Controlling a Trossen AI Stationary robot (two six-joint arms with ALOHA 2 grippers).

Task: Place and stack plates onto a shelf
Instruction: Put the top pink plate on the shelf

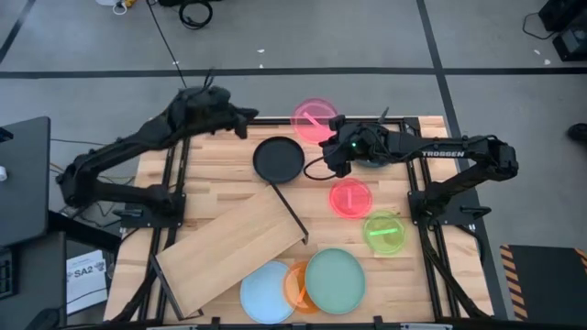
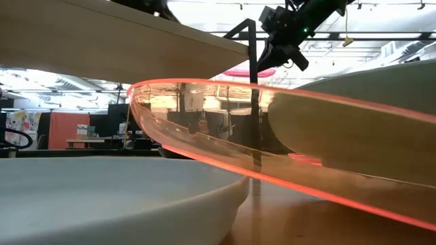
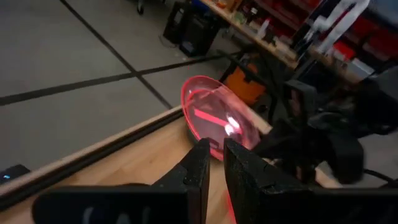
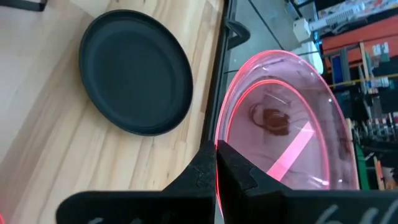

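My right gripper [image 1: 332, 139] is near the table's far edge, shut on a translucent pink plate [image 1: 314, 116], which also shows in the right wrist view [image 4: 280, 124] and high up in the low view [image 2: 246, 71]. My left gripper [image 1: 246, 121] moves, slightly open, over the far edge, left of that plate, touching nothing. A black plate [image 1: 278, 159] lies flat on the table beside them. The pale wooden shelf [image 1: 229, 246] lies slantwise toward the near left, with its black bar frame [image 1: 292, 209] at its right end. My right gripper pinches the pink plate's rim [image 4: 219, 134] between its two fingers, on the side of the plate facing the table's right. The fingers come slanting down from the right. The plate is lifted clear and tilted, over the table's far edge.
A second pink plate [image 1: 350, 197] and a neon-green plate [image 1: 383, 232] lie on the right side. Near the front edge, a mint-green plate [image 1: 336, 280] and a light-blue plate [image 1: 266, 291] overlap an orange plate [image 1: 295, 286]. Bare slats [image 1: 215, 160] show left of the black plate.
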